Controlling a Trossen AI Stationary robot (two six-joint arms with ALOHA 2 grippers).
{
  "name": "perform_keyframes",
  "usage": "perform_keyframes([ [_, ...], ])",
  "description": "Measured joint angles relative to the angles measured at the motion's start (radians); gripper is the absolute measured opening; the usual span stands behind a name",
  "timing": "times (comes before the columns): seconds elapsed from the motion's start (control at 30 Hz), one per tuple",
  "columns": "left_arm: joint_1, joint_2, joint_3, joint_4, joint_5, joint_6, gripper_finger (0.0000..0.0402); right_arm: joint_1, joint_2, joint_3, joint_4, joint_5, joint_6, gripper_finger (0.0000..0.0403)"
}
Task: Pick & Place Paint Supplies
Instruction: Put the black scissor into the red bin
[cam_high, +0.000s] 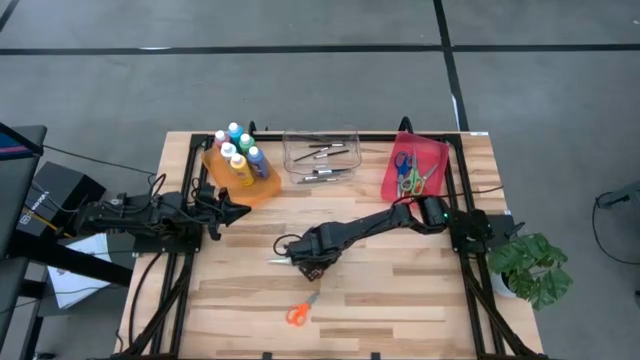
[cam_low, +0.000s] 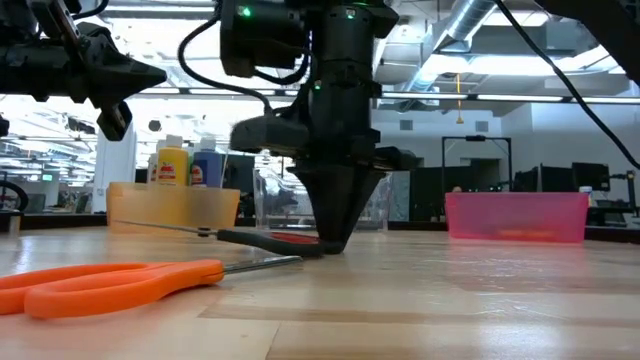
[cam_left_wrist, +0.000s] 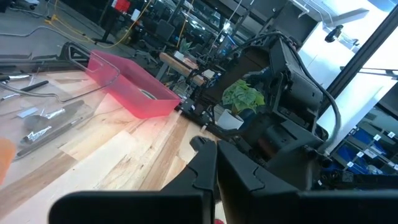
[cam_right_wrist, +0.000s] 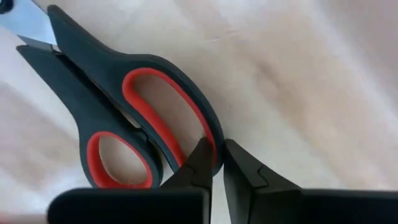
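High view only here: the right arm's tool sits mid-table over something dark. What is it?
Observer: It's scissors with black-and-red handles; the right tool pinches one handle loop's rim.
Operator: Lifted yet?
Observer: Just starting. The low view shows them tilted, blades raised off the table, with the tool's tip down at them.
Operator: And the left tool?
Observer: Its wrist view shows the left tool shut, holding nothing.
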Motion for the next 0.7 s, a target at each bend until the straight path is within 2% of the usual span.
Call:
perform_keyframes([
  [0.17, 0.0, 0.0, 0.0, 0.0, 0.0, 0.0, 0.0006, -0.006, -0.066, -0.003, -0.025, 0.074, 0.008, 0.001],
  [0.37, 0.0, 0.0, 0.0, 0.001, 0.0, 0.0, 0.0006, 0.023, -0.192, -0.002, -0.125, 0.07, 0.0, 0.001],
  [0.57, 0.0, 0.0, 0.0, 0.001, 0.0, 0.0, 0.0006, 0.063, -0.382, -0.026, -0.167, 0.034, 0.002, 0.001],
  [0.7, 0.0, 0.0, 0.0, 0.003, 0.0, 0.0, 0.0006, 0.101, -0.53, -0.044, -0.167, 0.019, 0.066, 0.001],
])
